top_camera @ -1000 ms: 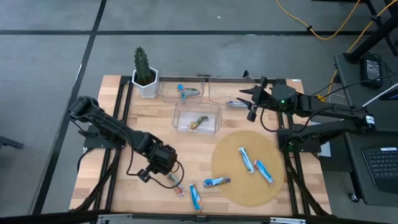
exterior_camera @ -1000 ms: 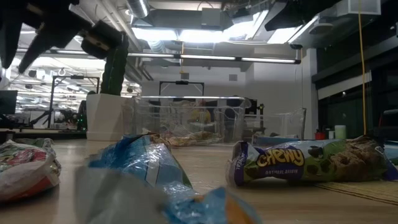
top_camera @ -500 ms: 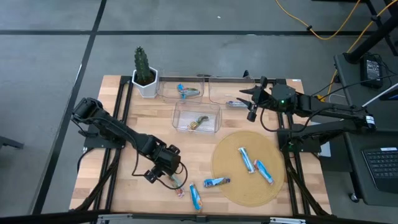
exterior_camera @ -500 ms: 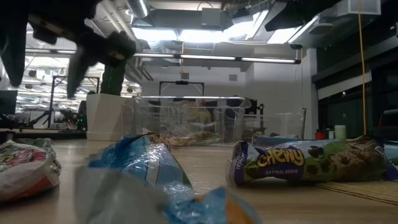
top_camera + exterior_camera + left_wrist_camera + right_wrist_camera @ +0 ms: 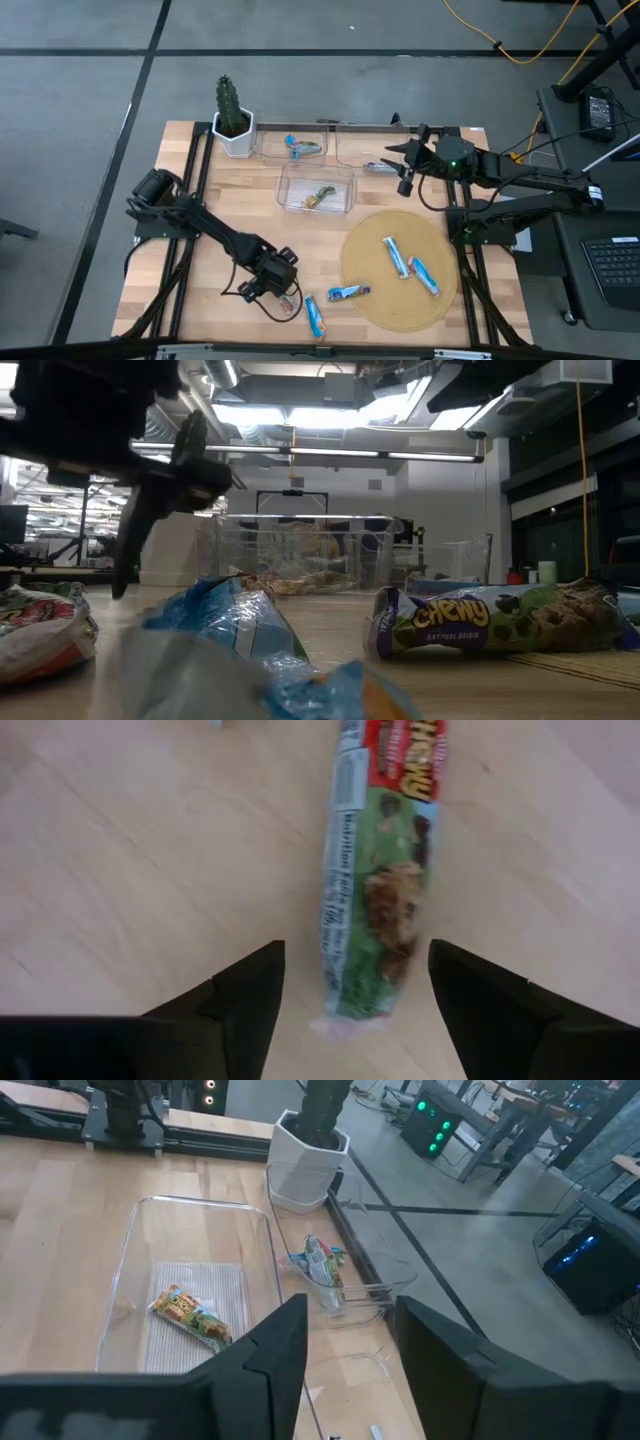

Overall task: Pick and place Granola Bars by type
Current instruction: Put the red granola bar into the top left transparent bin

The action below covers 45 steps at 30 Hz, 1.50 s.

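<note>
We see the left end effector (image 5: 283, 296) low over the near edge of the tabletop (image 5: 180, 250), its two fingers (image 5: 250, 995) spread apart. In the left wrist view a red-and-green granola bar (image 5: 385, 870) lies flat on the wood, its lower end reaching into the gap between those fingers; we cannot see either finger touching the wrapper. From above, this bar (image 5: 288, 306) sits just beside the end effector's tip, with a blue bar (image 5: 315, 318) close to it and another blue bar (image 5: 348, 293) a little farther along, near the round woven mat (image 5: 375, 300).

Two more blue bars (image 5: 396, 256) rest on that mat. A gold-wrapped bar (image 5: 318, 195) lies in the nearer clear bin (image 5: 288, 170), and a blue one (image 5: 298, 147) in the bin beside the potted cactus (image 5: 230, 112).

The right end effector (image 5: 405, 170) hangs over the far side of the tabletop by the clear bins, holding nothing, with a gap showing between its fingers (image 5: 270, 1350).
</note>
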Each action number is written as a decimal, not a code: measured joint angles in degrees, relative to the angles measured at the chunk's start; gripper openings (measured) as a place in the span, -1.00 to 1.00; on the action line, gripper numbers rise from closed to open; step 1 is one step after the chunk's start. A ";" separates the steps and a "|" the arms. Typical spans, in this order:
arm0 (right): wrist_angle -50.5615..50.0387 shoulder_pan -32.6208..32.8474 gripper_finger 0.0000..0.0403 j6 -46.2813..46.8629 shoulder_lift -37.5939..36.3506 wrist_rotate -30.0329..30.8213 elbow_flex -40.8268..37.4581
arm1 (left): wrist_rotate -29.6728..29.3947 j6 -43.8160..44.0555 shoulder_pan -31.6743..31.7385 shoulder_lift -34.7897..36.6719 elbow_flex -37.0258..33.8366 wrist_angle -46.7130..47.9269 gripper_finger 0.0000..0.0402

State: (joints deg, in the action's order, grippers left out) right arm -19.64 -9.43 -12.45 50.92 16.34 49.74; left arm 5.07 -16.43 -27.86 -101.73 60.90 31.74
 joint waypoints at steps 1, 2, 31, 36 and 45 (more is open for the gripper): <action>-0.13 0.00 -0.23 0.00 0.00 0.00 0.00 | -0.03 0.00 0.03 -0.46 0.00 -0.34 0.18; -0.15 0.00 -0.23 0.00 0.00 -0.02 0.00 | -0.16 0.02 0.05 -0.73 -0.01 -0.38 0.16; -2.84 0.00 -0.23 -0.25 0.00 -0.08 0.00 | -1.33 10.98 0.62 2.91 1.02 6.16 -0.99; -2.87 0.00 -0.23 -0.28 0.02 -0.02 0.00 | -11.79 11.13 4.77 10.07 5.12 14.94 -0.99; -2.47 -0.02 -0.23 -1.57 0.02 0.04 0.00 | -22.94 16.88 14.07 20.73 11.76 11.93 -0.99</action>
State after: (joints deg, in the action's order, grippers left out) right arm -22.11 -9.45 -14.02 50.94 16.38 49.74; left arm -17.87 0.45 -13.80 -81.01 72.67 43.67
